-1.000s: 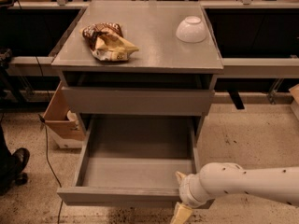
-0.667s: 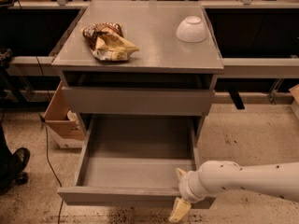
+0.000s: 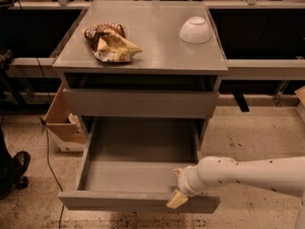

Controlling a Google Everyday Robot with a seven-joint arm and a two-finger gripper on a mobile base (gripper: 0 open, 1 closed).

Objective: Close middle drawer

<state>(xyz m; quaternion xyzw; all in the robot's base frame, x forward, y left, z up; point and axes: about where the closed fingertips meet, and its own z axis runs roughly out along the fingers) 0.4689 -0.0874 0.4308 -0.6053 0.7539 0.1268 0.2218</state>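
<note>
Barely begun: finds the middle drawer [image 3: 125,202] pulled far out, gripper [image 3: 177,186] at its front's right end, fingers [image 3: 176,200] spread apart, whole push left.

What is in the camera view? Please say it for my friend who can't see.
A grey cabinet's middle drawer is pulled wide open and empty, with the robot's gripper at its front right corner. On the cabinet top sit a white bowl and a crumpled snack bag.

Your gripper [image 3: 177,186] has edged left and slightly farther away, at the middle drawer's [image 3: 119,202] near front.
</note>
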